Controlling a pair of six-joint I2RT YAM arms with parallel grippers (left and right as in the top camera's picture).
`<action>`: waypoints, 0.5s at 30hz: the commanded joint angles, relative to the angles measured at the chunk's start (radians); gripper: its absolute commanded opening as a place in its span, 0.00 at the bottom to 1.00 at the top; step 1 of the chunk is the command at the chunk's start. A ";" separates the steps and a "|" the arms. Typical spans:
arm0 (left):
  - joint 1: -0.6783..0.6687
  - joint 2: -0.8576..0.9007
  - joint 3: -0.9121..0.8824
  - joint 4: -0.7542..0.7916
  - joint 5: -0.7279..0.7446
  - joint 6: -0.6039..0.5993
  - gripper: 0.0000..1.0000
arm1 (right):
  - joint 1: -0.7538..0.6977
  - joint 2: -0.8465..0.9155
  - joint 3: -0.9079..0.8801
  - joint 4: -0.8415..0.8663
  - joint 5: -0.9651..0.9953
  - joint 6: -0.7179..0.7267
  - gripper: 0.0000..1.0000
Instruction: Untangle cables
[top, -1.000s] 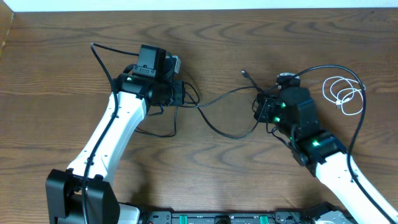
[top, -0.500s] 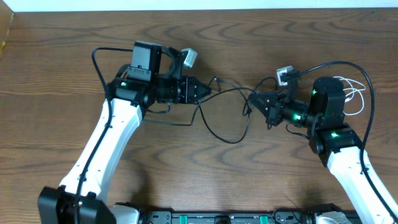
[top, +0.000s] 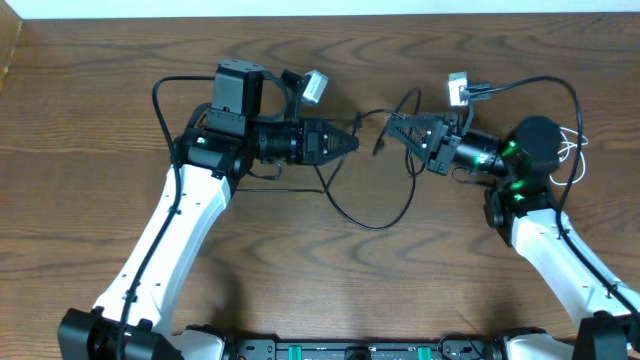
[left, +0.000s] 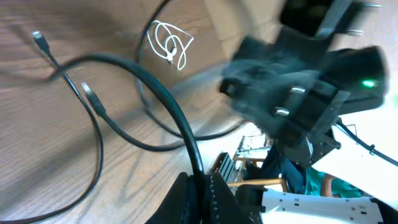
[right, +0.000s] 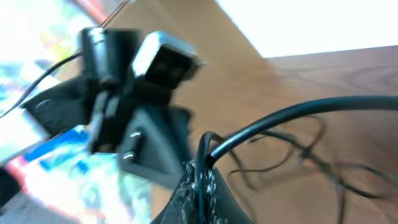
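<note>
A long thin black cable (top: 375, 226) hangs in a loop over the wooden table between my two grippers. Level and pointing right, my left gripper (top: 352, 143) is shut on a strand of the black cable (left: 163, 87), which arcs up out of its tips (left: 200, 178). Facing it and pointing left, my right gripper (top: 392, 128) is shut on the black cable (right: 311, 111) where it bends between the fingers (right: 203, 173). Two small plug ends (left: 38, 38) (left: 88, 93) hang above the wood. The short white cable (left: 169, 45) lies coiled at the far right (top: 573, 150), partly behind my right arm.
Thicker black cords (top: 160, 95) (top: 560, 90) run from the wrist cameras along both arms. The table's far edge (top: 320, 14) runs along the top. The left arm's camera block (right: 140, 74) fills the left of the right wrist view.
Both grippers have risen and swung level to face each other near the table's upper middle. The black cable has come up with them, and its loop now hangs between them.
</note>
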 joint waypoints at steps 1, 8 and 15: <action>-0.005 -0.014 0.002 0.000 0.029 -0.010 0.08 | 0.002 0.004 0.008 -0.062 -0.106 0.069 0.02; -0.005 -0.014 0.002 0.036 0.027 -0.152 0.08 | 0.073 0.006 0.007 -0.241 -0.101 -0.048 0.01; -0.018 -0.014 0.002 0.046 -0.098 -0.458 0.08 | 0.159 0.006 0.007 -0.233 -0.021 -0.065 0.01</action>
